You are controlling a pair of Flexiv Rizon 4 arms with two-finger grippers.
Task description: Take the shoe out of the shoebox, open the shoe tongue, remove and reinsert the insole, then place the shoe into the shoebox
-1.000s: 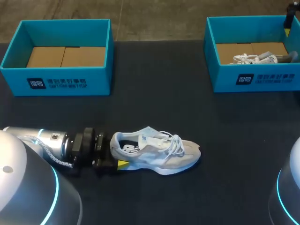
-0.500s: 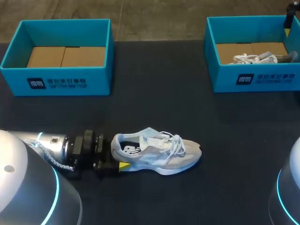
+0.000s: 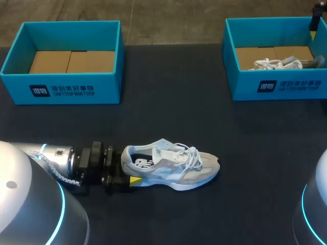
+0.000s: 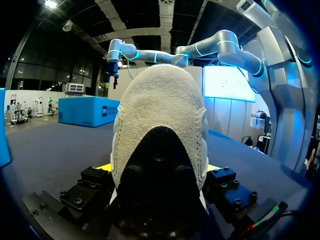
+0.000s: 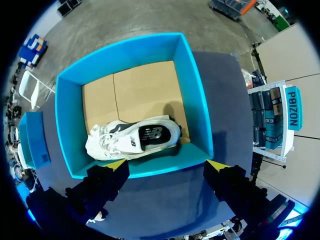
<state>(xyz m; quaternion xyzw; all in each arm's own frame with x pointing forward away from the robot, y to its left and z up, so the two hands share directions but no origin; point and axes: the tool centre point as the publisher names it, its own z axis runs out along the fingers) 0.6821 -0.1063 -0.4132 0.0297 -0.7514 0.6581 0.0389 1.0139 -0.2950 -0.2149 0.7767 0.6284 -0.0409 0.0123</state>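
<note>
A light grey sneaker [image 3: 171, 166] with white laces lies on its sole on the dark table, toe pointing right, its printed insole showing inside. My left gripper [image 3: 126, 171] comes in from the left and holds the heel. One yellow fingertip [image 3: 134, 179] shows on the near side, the other is hidden behind the shoe. In the left wrist view the heel [image 4: 159, 115] fills the space between the fingers of the left gripper [image 4: 159, 172]. My right gripper [image 5: 166, 164] hangs open above the right blue shoebox [image 5: 67, 125], which holds a second white shoe [image 5: 132, 137].
An open blue shoebox [image 3: 61, 89] with a bare cardboard floor stands at the back left. The right shoebox [image 3: 278, 87] stands at the back right. Bare dark tabletop lies between them and around the sneaker.
The left gripper and the sneaker's heel have shifted very slightly to the right and nearer. The right arm has not moved.
</note>
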